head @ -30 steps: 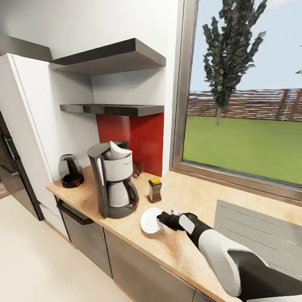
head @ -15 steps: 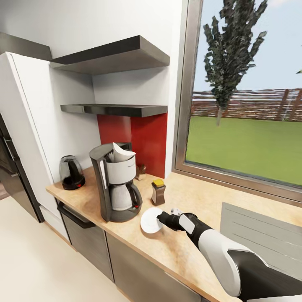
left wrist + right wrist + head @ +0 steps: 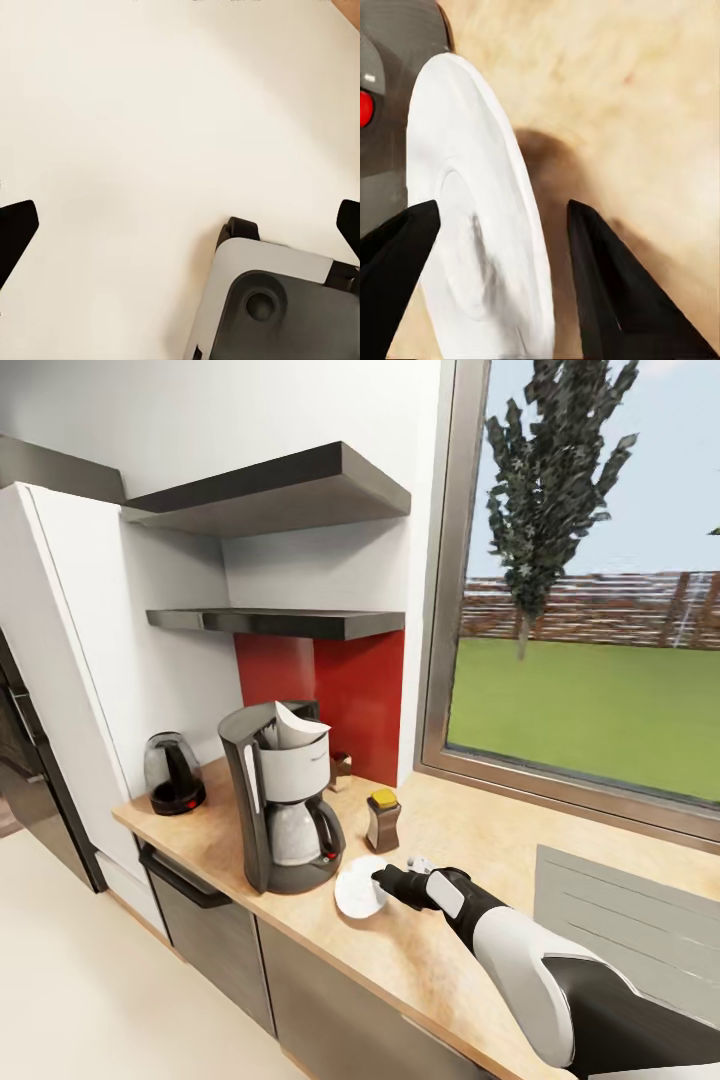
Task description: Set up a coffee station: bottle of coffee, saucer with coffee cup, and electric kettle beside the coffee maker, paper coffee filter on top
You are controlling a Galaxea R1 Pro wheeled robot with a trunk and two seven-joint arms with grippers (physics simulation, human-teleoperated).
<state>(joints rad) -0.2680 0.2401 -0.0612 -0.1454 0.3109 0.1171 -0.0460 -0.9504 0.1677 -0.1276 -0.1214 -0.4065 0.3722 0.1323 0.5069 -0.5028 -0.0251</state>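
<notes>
Still clamped on the saucer [image 3: 358, 887], the right claw [image 3: 381, 879] has carried it closer to the coffee maker [image 3: 285, 807].

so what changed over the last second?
The saucer, between the right claw's fingers, slid closer to the coffee maker; its rim now reaches the machine's base. The whole view shifted too, so the camera moved. Kettle, bottle and the filter on the maker stayed put.
</notes>
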